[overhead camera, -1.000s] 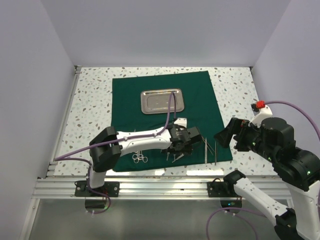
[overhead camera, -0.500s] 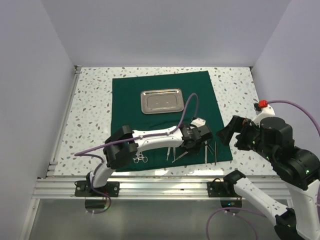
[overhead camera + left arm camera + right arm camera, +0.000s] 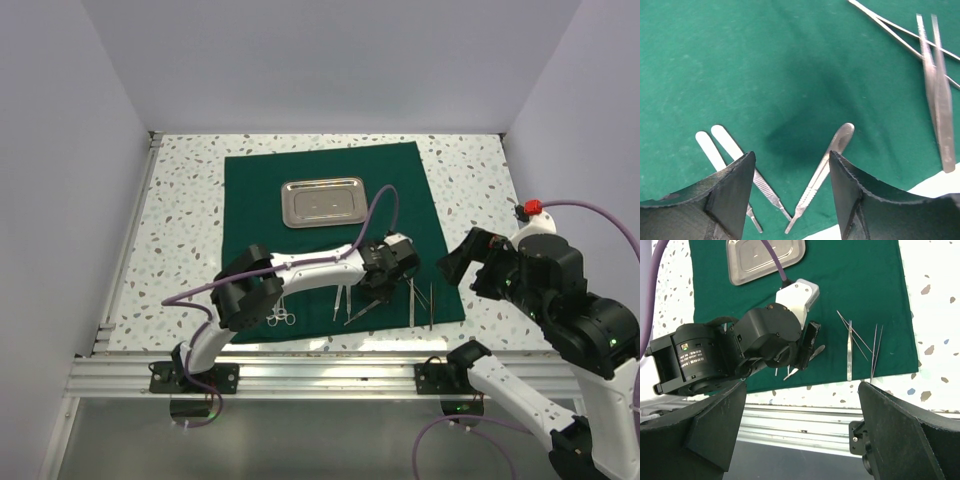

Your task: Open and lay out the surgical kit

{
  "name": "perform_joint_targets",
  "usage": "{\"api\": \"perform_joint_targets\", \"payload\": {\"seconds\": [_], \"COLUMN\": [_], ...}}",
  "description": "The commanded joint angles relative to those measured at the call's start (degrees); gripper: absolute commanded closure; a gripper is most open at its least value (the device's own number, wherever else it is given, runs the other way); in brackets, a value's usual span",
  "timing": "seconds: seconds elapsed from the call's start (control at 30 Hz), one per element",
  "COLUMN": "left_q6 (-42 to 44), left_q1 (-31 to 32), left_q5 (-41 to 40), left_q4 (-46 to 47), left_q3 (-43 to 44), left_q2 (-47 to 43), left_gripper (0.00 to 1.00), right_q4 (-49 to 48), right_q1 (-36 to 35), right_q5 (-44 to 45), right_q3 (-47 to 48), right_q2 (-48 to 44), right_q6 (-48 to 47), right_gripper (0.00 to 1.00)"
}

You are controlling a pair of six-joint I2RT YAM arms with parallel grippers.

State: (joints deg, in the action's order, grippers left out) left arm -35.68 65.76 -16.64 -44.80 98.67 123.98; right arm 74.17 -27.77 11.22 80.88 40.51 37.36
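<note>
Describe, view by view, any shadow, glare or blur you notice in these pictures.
Left wrist view: a soft dark shadow lies on the green cloth ahead of the left gripper's fingers; the silver instruments look sharp. Top external view: bright glare along the table's front edge, the steel tray shines pale. Right wrist view: the right gripper's fingers are dark, soft-edged foreground shapes.

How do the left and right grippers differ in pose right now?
The left gripper hangs low over the green cloth, pointing down at flat silver handles; the right gripper sits high near the cloth's right edge. The left's camera sees only cloth and instruments close up; the right's takes in the steel tray too. Both are open and hold nothing.
</note>
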Motion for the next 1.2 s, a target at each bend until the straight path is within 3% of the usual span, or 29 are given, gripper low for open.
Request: {"api": "perform_joint_targets", "payload": {"seconds": [0.0, 0.7, 0.8, 0.93, 1.1, 1.17], "left_q6": [2.98, 3.25, 2.46, 1.84, 1.32, 1.05], "left_q1": [0.43, 1.04, 1.04, 1.04, 1.04, 0.95], "left_q5": [2.31, 4.43, 3.55, 3.28, 3.46, 2.94], "left_q4": [3.22, 4.02, 2.53, 1.29, 1.29, 0.76], "left_q3": [0.12, -0.68, -0.68, -1.38, -2.78, -2.96], "left_q2": [0.21, 3.63, 4.51, 4.78, 4.07, 3.55], "left_gripper": [0.36, 0.43, 0.5, 0.71, 0.86, 0.97], "right_q4": [-0.08, -2.1, -2.28, -2.63, -2.98, -3.24], "right_q1": [-0.27, -0.27, -0.36, -0.35, -0.35, -0.36], "right_q5": [2.22, 1.61, 1.43, 1.26, 1.17, 1.0], "right_q3": [-0.2, -2.75, -2.92, -3.1, -3.19, -3.19], "right_q2": [0.36, 0.8, 0.71, 0.71, 0.8, 1.15], "right_q6": [1.13, 0.43, 0.16, 0.08, -0.1, -0.19], "right_gripper": [0.02, 0.02, 0.02, 0.02, 0.02, 0.02]}}
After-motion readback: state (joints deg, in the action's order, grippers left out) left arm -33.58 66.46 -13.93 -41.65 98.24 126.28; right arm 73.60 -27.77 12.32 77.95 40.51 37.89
